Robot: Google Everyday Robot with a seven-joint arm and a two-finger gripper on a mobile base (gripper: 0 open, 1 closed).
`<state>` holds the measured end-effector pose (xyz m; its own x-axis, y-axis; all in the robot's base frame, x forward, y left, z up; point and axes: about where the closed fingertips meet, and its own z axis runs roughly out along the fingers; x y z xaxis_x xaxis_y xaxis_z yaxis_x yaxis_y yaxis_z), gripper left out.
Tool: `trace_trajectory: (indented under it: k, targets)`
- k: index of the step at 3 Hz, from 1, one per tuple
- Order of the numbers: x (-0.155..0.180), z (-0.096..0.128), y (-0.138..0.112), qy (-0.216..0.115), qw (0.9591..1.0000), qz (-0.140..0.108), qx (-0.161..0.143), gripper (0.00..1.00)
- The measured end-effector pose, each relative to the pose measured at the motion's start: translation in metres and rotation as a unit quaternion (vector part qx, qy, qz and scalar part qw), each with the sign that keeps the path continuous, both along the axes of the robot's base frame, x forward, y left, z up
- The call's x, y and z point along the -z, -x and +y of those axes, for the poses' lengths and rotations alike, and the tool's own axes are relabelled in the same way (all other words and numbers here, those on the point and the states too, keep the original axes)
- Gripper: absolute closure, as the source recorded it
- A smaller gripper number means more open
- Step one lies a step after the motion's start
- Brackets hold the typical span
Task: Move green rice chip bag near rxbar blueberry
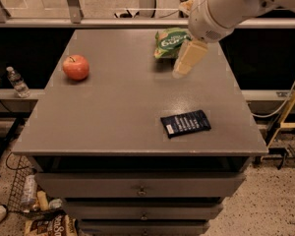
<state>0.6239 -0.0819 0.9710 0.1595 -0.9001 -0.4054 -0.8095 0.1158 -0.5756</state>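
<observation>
The green rice chip bag point(169, 41) lies on the far right part of the grey table point(113, 112), light green with white lettering on a darker oval. The rxbar blueberry point(186, 123), a flat navy bar with pale text, lies near the table's front right. My gripper point(179, 72) hangs from the white arm point(226, 6) coming in from the top right. It points down just in front of the bag's near right side and above the table. The arm hides the bag's right edge.
A red apple point(76, 67) sits at the table's left. Drawers run below the table's front edge. A water bottle point(16, 81) stands on a ledge at left. Clutter lies on the floor at lower left. A yellow frame point(290, 112) stands at right.
</observation>
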Motion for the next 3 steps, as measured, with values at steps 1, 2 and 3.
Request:
trace_trajectory:
  k: [1,2,3]
  targets:
    - [0.008,-0.011,-0.015,-0.004,0.9998,-0.003,0.021,0.0]
    - [0.026,-0.022,-0.04,-0.003,0.9994,0.001,0.036,0.0]
    - [0.049,-0.029,-0.064,0.01,0.9988,0.011,0.046,0.0]
